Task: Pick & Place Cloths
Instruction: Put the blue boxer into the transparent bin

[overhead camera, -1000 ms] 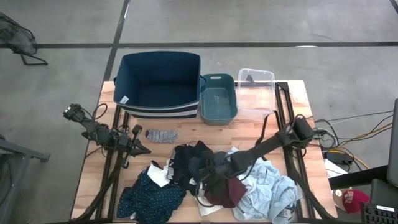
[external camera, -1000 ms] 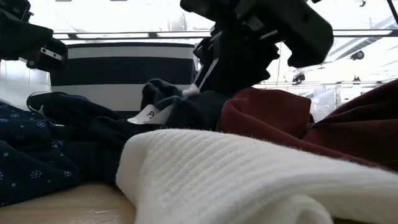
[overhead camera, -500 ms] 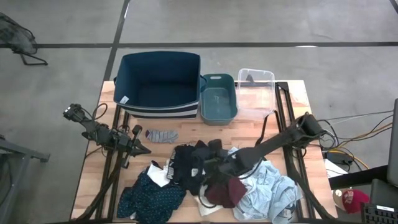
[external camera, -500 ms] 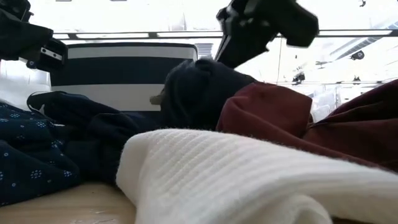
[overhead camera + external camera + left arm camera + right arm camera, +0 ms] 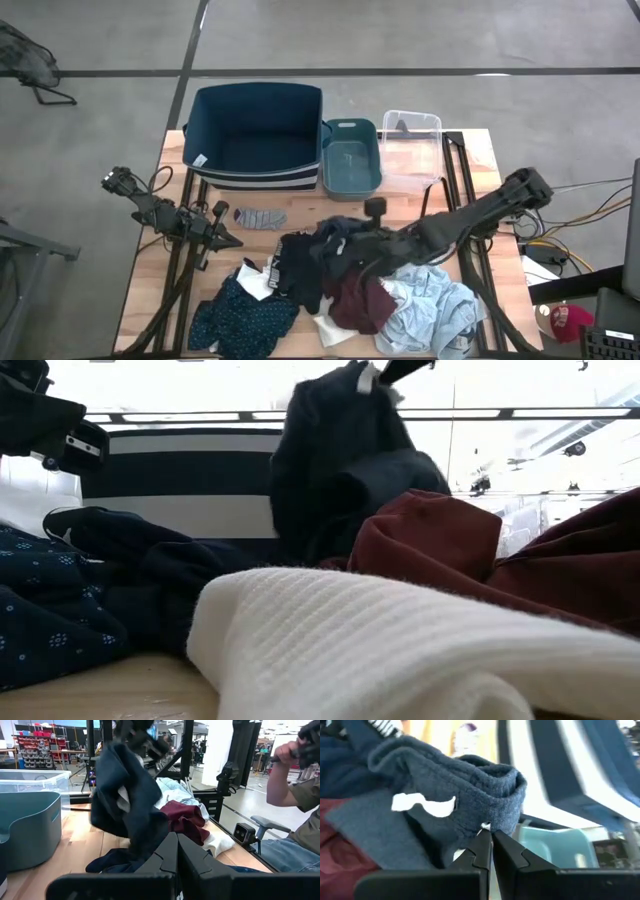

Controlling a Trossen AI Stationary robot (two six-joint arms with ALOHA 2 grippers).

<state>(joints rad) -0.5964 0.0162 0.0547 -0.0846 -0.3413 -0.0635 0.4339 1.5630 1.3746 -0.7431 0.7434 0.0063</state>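
Right gripper (image 5: pixel 352 238), jaws pinched on a dark cloth (image 5: pixel 338 240) hanging below, sits near the navy bin (image 5: pixel 253 135); left gripper's (image 5: pixel 222 238) jaws closed, empty.

We see the right arm stretched from the frame's right edge toward center, its right gripper (image 5: pixel 352 243) raised, fingers (image 5: pixel 485 851) pinched together on the dark blue garment (image 5: pixel 338 235). Left arm sits at mid-left, left gripper (image 5: pixel 228 240) closed, pointing right.

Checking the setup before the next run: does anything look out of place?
Nothing stands out. The right gripper holds a dark blue garment above the cloth pile; the bins stand upright and empty.
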